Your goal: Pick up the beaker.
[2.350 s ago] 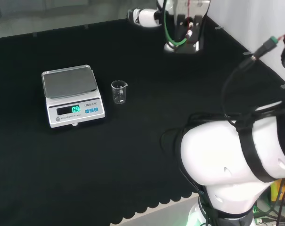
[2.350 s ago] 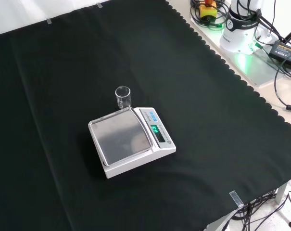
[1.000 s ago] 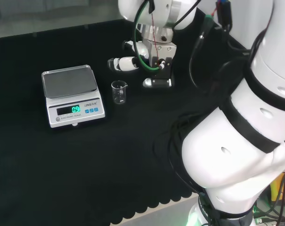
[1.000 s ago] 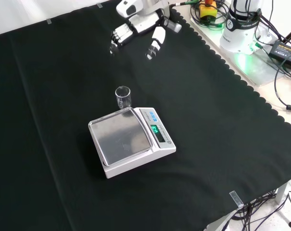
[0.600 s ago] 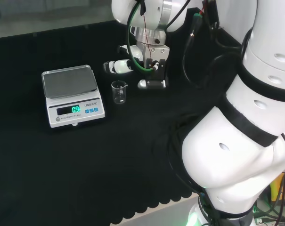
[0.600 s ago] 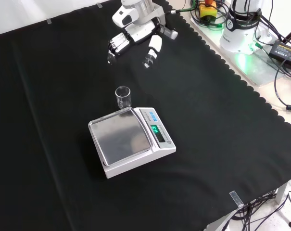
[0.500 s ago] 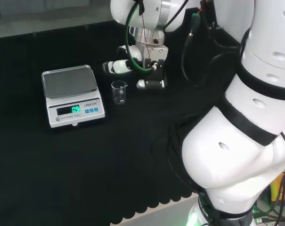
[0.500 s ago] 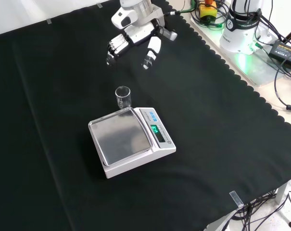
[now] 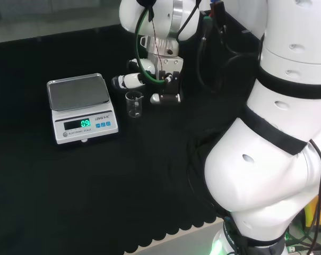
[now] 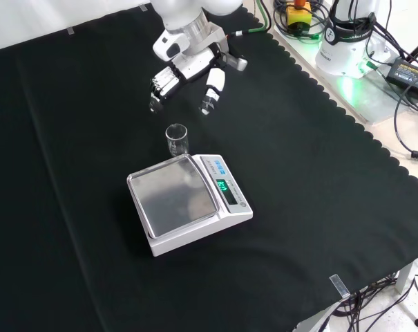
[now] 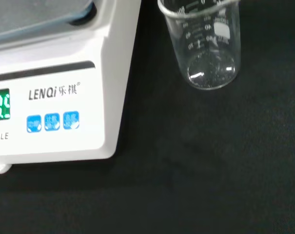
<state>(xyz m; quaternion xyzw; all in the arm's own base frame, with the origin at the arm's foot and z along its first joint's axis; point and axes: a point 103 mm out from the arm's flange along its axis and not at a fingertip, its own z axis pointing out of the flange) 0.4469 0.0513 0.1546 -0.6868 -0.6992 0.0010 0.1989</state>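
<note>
1. One clear glass beaker (image 10: 177, 140) is standing upright on the black cloth of the counter (image 10: 319, 173), with nothing visible inside it.
2. In the front view, the beaker is sitting just beyond the far corner of the white scale (image 10: 188, 204); in the head view, it is standing just to the right of the scale (image 9: 80, 108), close to it but apart.
3. I am holding my hand (image 10: 188, 72) above the cloth, near the beaker and not touching it.
4. My fingers (image 10: 162, 86) and thumb (image 10: 210, 90) are hanging spread and relaxed, pointing down toward the cloth and gripping nothing.
5. In the head view, my hand (image 9: 163, 85) is hovering just right of the beaker (image 9: 133, 103), with my fingers reaching behind it.
6. In the wrist view, the beaker (image 11: 206, 44) is showing printed graduation marks, beside the scale's front panel (image 11: 54, 107).
</note>
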